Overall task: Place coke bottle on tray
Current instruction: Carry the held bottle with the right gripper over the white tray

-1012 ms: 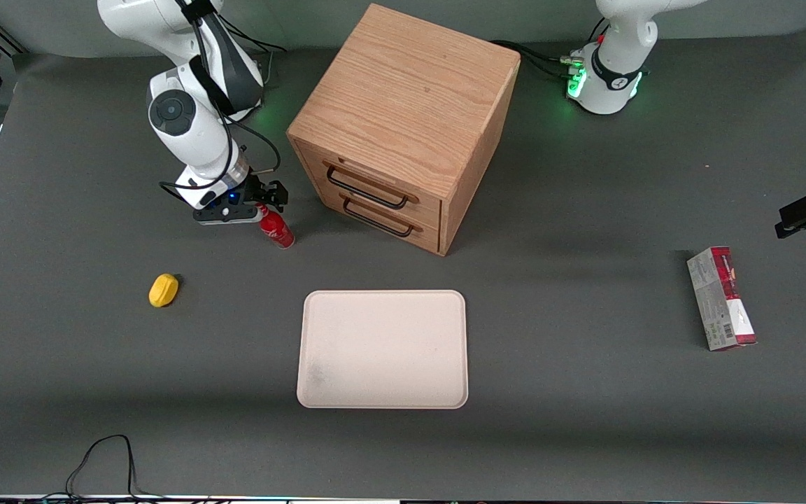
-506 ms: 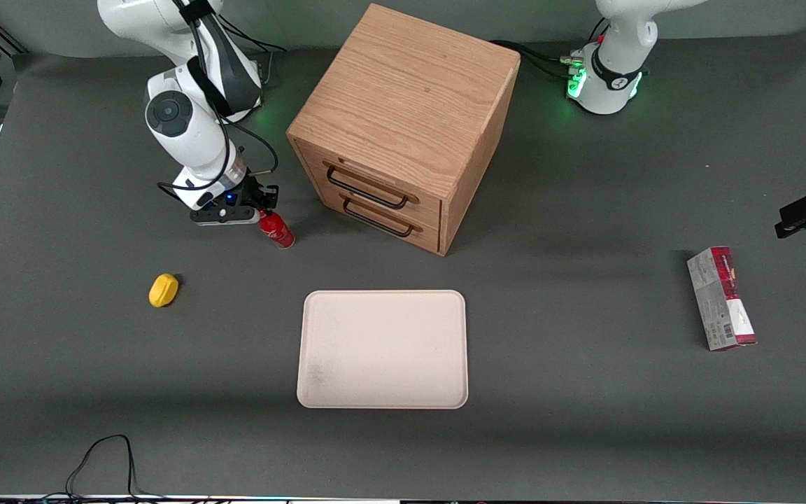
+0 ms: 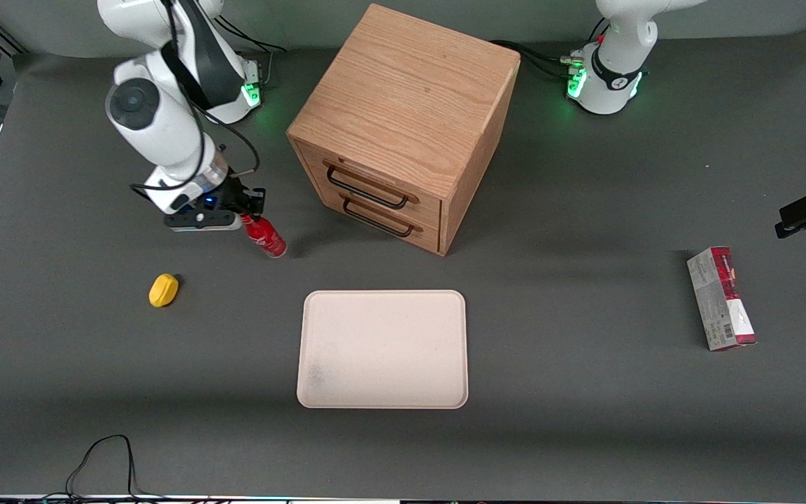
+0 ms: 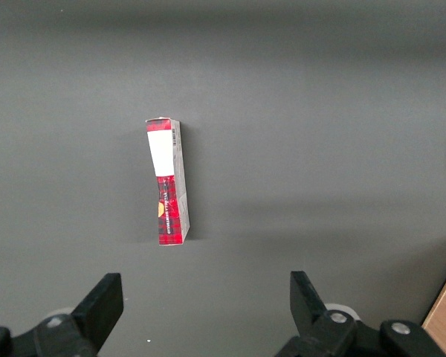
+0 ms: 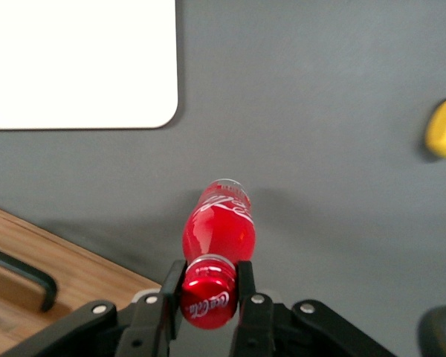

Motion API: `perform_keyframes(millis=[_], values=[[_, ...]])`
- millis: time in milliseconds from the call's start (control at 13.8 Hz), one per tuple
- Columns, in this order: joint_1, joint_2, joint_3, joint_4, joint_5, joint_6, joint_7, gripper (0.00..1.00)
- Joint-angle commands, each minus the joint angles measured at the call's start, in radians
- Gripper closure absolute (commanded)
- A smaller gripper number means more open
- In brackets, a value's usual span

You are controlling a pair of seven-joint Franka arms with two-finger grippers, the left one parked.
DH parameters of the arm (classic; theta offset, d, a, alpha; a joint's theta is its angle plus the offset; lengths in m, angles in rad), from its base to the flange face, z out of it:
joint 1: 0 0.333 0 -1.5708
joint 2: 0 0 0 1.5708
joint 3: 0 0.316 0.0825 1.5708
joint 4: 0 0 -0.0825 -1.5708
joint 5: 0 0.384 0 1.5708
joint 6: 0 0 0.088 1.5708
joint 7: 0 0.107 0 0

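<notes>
The coke bottle (image 3: 266, 239) is small, slim and red with white script. My right gripper (image 3: 248, 212) is shut on its red cap and holds it tilted, well above the table, toward the working arm's end and beside the wooden cabinet. In the right wrist view the bottle (image 5: 218, 230) hangs below the gripper (image 5: 208, 286), with a black finger on each side of the cap. The pale cream-pink tray (image 3: 383, 350) lies flat and bare, nearer the front camera than the bottle. One rounded corner of the tray (image 5: 97, 67) shows in the wrist view.
A wooden two-drawer cabinet (image 3: 406, 119) stands beside the bottle, its drawers shut. A small yellow object (image 3: 164, 290) lies near the working arm's end. A red-and-grey carton (image 3: 720, 297) lies toward the parked arm's end, and shows in the left wrist view (image 4: 168, 181).
My gripper has lifted and shifted away from the cabinet, toward the working arm's end, carrying the bottle with it. The tray and other objects have not moved.
</notes>
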Motion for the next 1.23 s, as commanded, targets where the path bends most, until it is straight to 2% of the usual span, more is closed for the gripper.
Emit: perform_keyframes(millis=[0,145,361,578,867,1012,1157], values=[[-0.029,0.044,-0.005,0.302,-0.031,-0.264,0.003,1.00],[-0.049,0.109,-0.005,0.503,-0.036,-0.394,0.003,1.00],[-0.049,0.342,0.009,0.853,-0.067,-0.542,0.003,1.00],[-0.046,0.548,0.018,1.040,-0.070,-0.475,0.010,1.00],[-0.034,0.685,0.045,1.075,-0.071,-0.325,0.021,1.00],[-0.026,0.761,0.070,1.075,-0.114,-0.253,0.021,1.00],[-0.014,0.814,0.073,1.064,-0.123,-0.176,0.023,1.00]])
